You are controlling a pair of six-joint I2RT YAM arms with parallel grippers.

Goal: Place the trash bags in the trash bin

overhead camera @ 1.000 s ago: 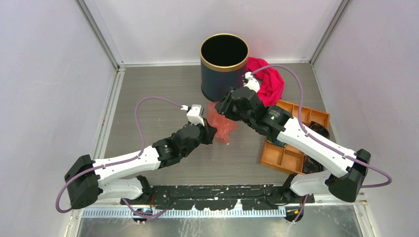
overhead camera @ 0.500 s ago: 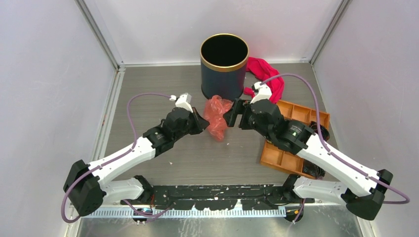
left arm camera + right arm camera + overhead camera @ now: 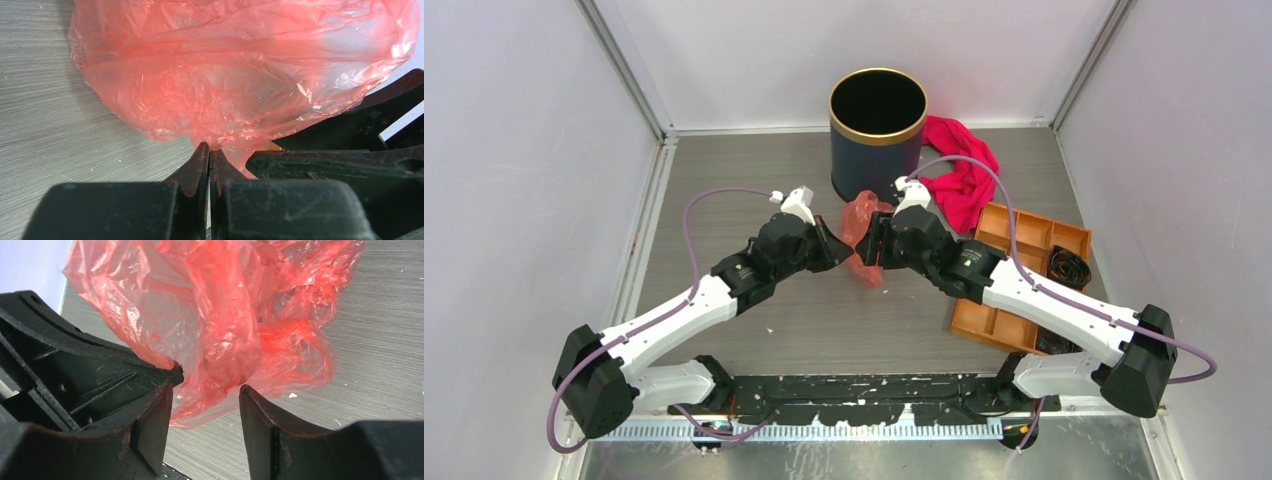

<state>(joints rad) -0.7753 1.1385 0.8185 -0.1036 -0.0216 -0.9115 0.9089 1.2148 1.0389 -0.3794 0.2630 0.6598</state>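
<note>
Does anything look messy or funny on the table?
Yes. A pink cloth lies in a crumpled heap beside the trash bin, and the orange tray sits crooked on the table. The red bag is scrunched up outside the bin.

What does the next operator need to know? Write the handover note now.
Left hand: shut on an edge of the trash bag.
Right hand: open, with bag film between its jaws, not clamped.
The bag sits between the two hands, just in front of the trash bin and outside it.
Done: left grip on the bag.
Left: get the bag into the bin.
</note>
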